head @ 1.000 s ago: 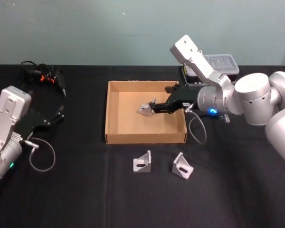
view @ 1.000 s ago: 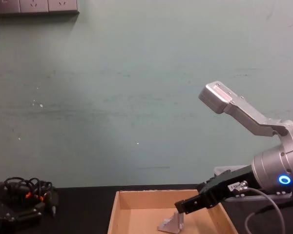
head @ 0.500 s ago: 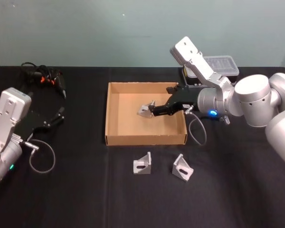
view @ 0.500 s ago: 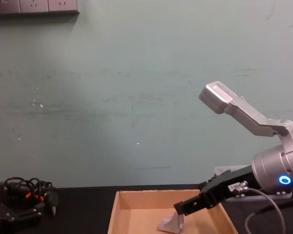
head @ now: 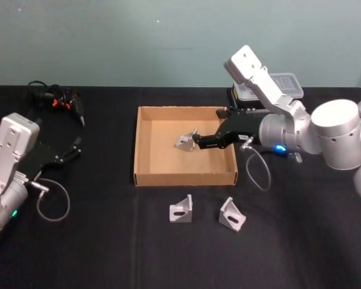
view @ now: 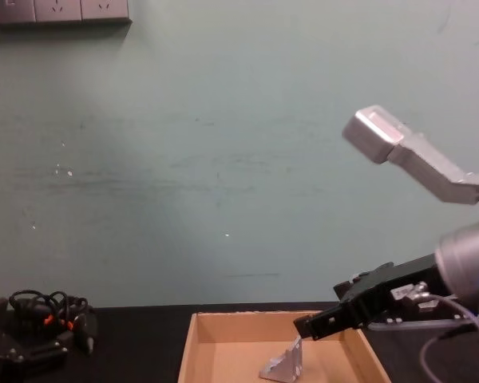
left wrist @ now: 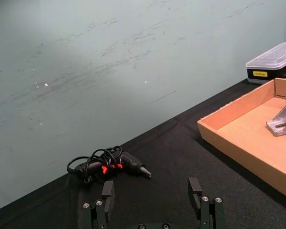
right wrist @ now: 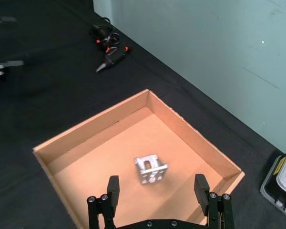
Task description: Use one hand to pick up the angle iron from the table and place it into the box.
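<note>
1. Right wrist view: angle iron (right wrist: 150,169) sits mid-floor in the box (right wrist: 86,131), skewed to its walls, touching none; long axis unclear.
2. Right gripper (right wrist: 157,188) hovers just beside it, fingers spread, empty.
3. Left gripper (left wrist: 152,191) parked over the table's (head: 108,241) left, fingers apart.

A pale green wall (view: 223,120) runs the whole width behind the table (head: 108,241), matte and a bit worn, with faint scratches, smudges and a few small white specks scattered over it. High up on its left sits a row of white sockets (view: 60,9). The table is flat black and wide, reaching right back to the wall. The light falls soft and even across both.
</note>
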Controlling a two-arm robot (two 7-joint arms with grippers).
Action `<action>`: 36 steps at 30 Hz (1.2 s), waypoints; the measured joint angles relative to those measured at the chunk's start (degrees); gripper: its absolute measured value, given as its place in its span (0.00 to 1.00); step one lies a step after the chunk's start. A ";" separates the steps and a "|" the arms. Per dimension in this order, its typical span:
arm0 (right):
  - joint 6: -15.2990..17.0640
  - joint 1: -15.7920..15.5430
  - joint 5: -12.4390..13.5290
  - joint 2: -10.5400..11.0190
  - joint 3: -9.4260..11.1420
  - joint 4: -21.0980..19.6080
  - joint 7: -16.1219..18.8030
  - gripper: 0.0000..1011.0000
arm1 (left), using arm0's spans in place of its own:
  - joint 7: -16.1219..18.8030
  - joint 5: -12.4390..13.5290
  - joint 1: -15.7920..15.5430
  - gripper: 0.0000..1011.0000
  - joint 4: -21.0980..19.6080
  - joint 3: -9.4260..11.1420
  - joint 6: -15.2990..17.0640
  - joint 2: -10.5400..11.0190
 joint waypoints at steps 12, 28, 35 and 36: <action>8.53 -7.64 3.61 7.81 3.26 -17.30 0.41 0.99 | 0.00 0.00 0.00 1.00 0.00 0.00 0.00 0.00; 14.42 -17.56 7.54 17.67 6.22 -31.39 -0.62 0.99 | 0.00 0.00 0.00 1.00 0.00 0.00 0.00 0.00; 14.72 -20.05 8.39 19.19 6.10 -33.16 -1.15 0.99 | 0.00 0.00 0.00 1.00 0.00 0.00 0.00 0.00; 14.76 -20.15 8.43 19.23 5.99 -33.19 -1.22 0.99 | 0.00 0.00 0.00 1.00 0.00 0.00 0.00 0.00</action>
